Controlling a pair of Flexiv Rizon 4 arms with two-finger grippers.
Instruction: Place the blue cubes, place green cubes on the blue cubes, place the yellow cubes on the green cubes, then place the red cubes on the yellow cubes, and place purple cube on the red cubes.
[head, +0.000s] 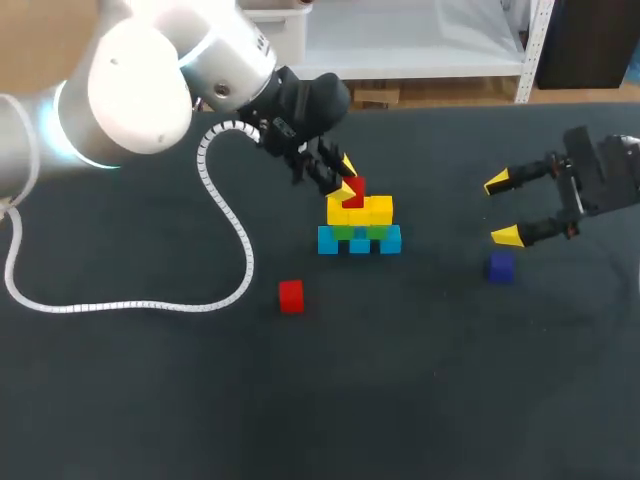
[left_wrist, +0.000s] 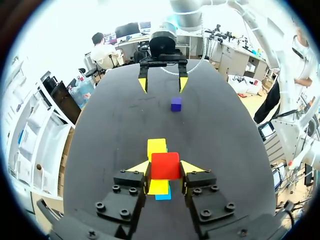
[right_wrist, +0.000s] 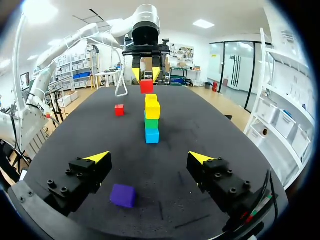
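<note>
- Closest to the left wrist camera, the left gripper (left_wrist: 165, 169) is seen clamped on a red cube (left_wrist: 165, 162), with both fingers (left_wrist: 141, 167) pressed against its sides.
- Directly beneath that cube the yellow cubes (left_wrist: 156, 146) are seen. Whether the red cube rests on them or is held just above cannot be told.
- In the head view the stack (head: 360, 225) is found at the centre of the frame. The blue cubes (head: 359, 241) are set at the bottom, the green cubes (head: 360, 231) are laid on them, and the yellow ones are placed on top. These three layers are judged done.
- A second red cube (head: 291, 296) is seen on the table (head: 150, 400), at the lower left of the stack and apart from it.
- The purple cube (head: 501, 267) is seen at the right of the frame, just below the right gripper (head: 502, 210), which is spread wide and holds nothing.
- What remains is judged to be this: the held red cube is to be released on the yellow, the second red is to be added, and the purple is to be set last.
</note>
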